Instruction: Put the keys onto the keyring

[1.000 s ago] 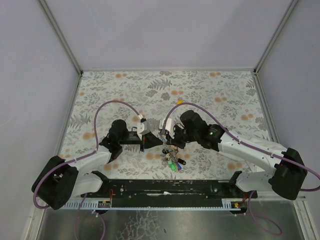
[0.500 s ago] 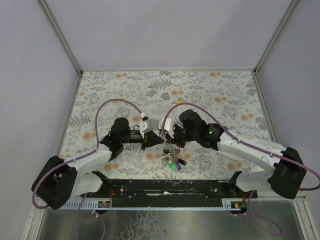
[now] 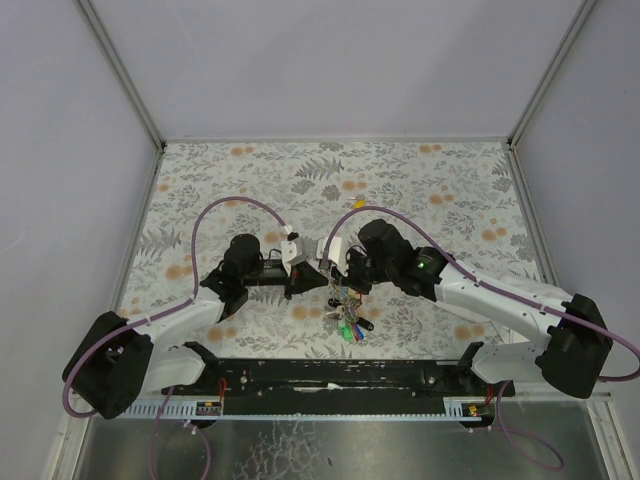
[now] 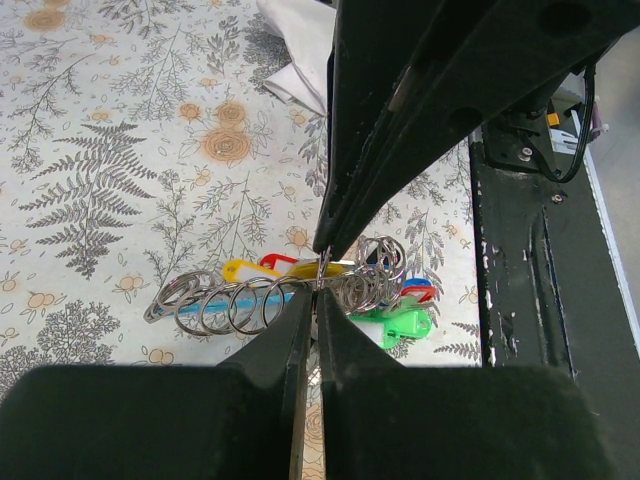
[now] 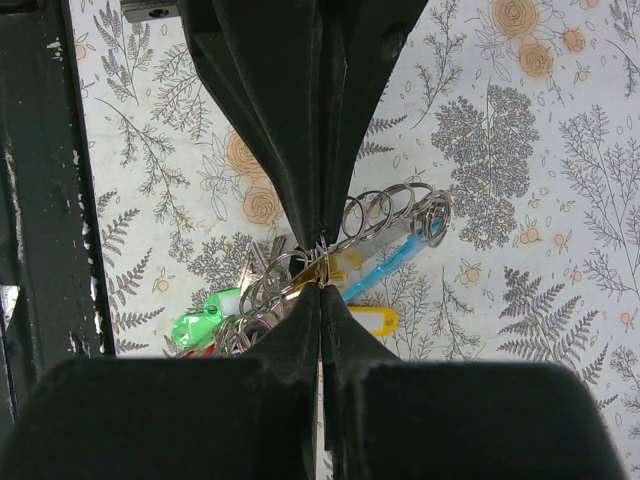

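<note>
Left gripper (image 4: 314, 305) and right gripper (image 5: 321, 298) meet tip to tip, both clamped on keyring (image 5: 292, 272). Green-capped keys (image 5: 195, 328) dangle at 5 o'clock over fern-print table (image 5: 520, 200).

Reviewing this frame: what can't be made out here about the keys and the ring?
1. Left wrist: the left hand, closed, covers its contact with the keyring, so which loop is pinched is hidden.
2. Right wrist: the right hand blocks the same spot, and metal coils overlap the keys.
3. Top external: the keys are too small to count or to tell threaded from loose.
</note>
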`<control>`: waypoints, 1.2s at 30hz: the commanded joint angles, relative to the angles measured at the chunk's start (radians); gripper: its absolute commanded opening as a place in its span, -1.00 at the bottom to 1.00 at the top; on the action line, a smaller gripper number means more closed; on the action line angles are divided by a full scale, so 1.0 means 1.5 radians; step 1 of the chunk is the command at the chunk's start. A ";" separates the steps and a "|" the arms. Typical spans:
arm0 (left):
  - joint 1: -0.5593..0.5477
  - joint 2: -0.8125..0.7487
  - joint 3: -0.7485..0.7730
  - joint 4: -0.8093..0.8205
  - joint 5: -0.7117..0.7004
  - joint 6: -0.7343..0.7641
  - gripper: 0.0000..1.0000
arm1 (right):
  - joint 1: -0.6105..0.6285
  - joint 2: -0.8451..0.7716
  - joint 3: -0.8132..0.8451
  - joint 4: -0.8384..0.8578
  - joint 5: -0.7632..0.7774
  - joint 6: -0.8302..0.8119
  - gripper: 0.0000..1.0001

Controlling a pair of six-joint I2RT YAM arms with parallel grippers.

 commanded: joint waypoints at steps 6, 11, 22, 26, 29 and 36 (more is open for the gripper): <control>-0.007 -0.009 -0.016 0.040 -0.013 -0.019 -1.00 | 0.011 -0.052 0.003 0.037 -0.011 -0.008 -0.65; -0.007 -0.010 -0.022 0.057 -0.016 -0.028 -1.00 | 0.011 -0.088 -0.034 0.046 0.003 -0.009 -0.46; 0.000 -0.026 -0.033 0.056 -0.054 -0.030 -1.00 | -0.007 -0.090 -0.085 0.076 0.074 0.064 -0.31; 0.000 -0.038 -0.043 0.072 -0.091 -0.051 -1.00 | -0.008 -0.101 -0.094 0.079 0.097 0.114 -0.22; 0.001 -0.031 -0.055 0.148 -0.107 -0.107 -1.00 | -0.008 -0.133 -0.107 0.092 0.120 0.131 -0.14; 0.007 0.015 0.013 0.252 -0.156 -0.254 -1.00 | -0.009 -0.166 -0.118 0.102 0.154 0.147 -0.07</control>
